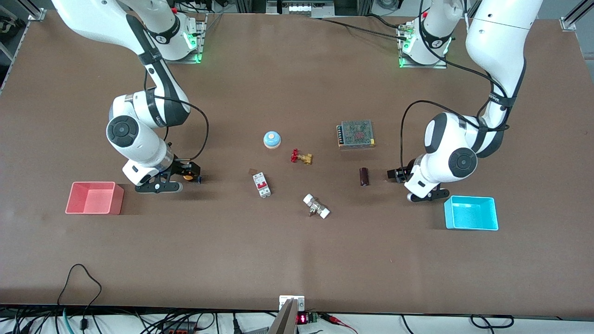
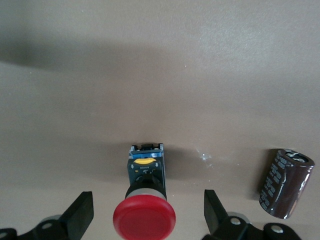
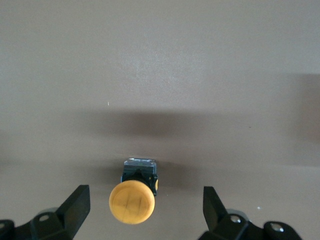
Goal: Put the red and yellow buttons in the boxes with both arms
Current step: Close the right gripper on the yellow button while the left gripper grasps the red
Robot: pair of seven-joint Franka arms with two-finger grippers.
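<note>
With both grippers spread wide and empty, the left gripper straddling the red button and the right gripper the yellow button on the table, either round cap could slip sideways as the 2 fingers close.

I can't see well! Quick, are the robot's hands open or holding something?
Left gripper: open around the red button, not gripping it.
Right gripper: open around the yellow button, not gripping it.
</note>
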